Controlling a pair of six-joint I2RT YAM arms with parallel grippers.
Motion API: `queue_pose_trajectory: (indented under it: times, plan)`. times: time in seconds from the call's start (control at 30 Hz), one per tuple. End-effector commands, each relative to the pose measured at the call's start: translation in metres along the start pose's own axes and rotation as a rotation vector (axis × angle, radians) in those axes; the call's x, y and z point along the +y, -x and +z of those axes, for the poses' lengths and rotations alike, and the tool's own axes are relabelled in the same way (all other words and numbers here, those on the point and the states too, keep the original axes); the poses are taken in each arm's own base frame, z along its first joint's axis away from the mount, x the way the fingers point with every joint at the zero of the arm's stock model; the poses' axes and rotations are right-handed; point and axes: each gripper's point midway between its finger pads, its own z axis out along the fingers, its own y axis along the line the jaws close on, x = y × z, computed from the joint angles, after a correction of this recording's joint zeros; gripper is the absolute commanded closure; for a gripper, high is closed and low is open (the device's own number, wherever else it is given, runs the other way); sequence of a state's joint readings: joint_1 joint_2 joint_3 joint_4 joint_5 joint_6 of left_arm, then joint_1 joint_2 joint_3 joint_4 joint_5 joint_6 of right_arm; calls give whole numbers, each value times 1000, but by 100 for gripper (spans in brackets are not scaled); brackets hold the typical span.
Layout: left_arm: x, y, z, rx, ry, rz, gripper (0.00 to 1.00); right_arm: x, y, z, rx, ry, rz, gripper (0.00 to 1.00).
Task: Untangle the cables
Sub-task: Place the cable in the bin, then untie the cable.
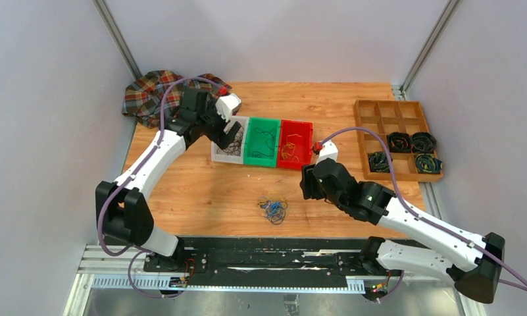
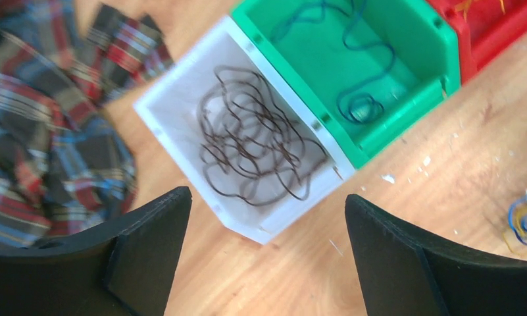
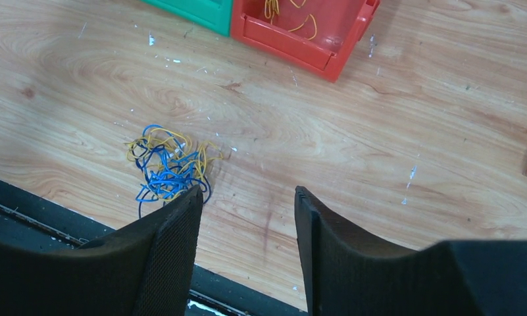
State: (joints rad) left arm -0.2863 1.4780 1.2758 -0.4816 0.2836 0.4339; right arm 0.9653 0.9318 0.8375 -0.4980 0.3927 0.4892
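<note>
Left claw [image 2: 266, 196]: fingers spread wide, nothing between them, nothing held. It hangs over the white bin [image 2: 175, 112], which lies straight ahead of the fingertips and holds a loose mess of dark wires [image 2: 254, 151]. Past that bin, touching it, sits the green bin [image 2: 418, 59] with one thin dark strand [image 2: 362, 72] looped on its floor. A plaid cloth [image 2: 43, 131] lies off to the side of the finger seen at the left of my wrist view.

Right claw [image 3: 247, 192]: fingers parted, the gap between them bare, gripping nothing. It hangs above the table [image 3: 379, 131].

The cables [image 3: 168, 168]: a small tangle of blue and yellow-orange loops with a few dark ones. It lies on the wood just ahead of the right claw's finger that shows at the left of its wrist view, outside the gap. The fingertip overlaps the clump there, but they do not touch. The tangle is well apart from the left claw.

View against view:
- The right wrist view gives the colours of the tangle. It also shows the red bin [image 3: 293, 46] ahead of the claw, with yellow wires [image 3: 274, 10] inside.
- The left wrist view catches the tangle only as a sliver at its right edge.
- The overhead view shows the three bins in one row. Only it shows the wooden tray [image 1: 392, 112] beyond the right claw, with dark coiled bundles [image 1: 412, 141] in four compartments.
</note>
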Motion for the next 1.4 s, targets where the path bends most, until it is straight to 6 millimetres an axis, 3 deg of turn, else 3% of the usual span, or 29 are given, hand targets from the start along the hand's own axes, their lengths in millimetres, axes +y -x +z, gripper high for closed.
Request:
queue_pose_trajectory:
  times: [0.0,0.1,0.2,0.37,0.57,0.8,0.93,1.07,1.37]
  plan:
    - [-28,-27,-5,44,-101,-41,10,-5,-2,7,14,-38,34,46]
    - [-43,-41,-12,71,-142,-65,10,-11,-12,20,46,-55,54,44]
    - [-62,-48,-25,90,-217,-86,8,-11,-9,34,49,-28,92,44]
    - [-120,-56,-43,60,-465,-101,7,5,-11,49,66,45,90,44]
    - [-175,-70,-31,115,-617,-9,11,22,-28,58,103,137,120,44]
    - [-198,-66,-11,114,-720,-84,16,46,-51,66,191,259,136,44]
    - [-210,-55,4,86,-742,-121,19,39,-56,64,196,224,170,45]
    - [-228,-46,21,70,-761,-154,26,31,-46,49,175,203,171,46]
    - [-240,-66,49,158,-768,-200,44,5,-44,21,107,148,161,46]
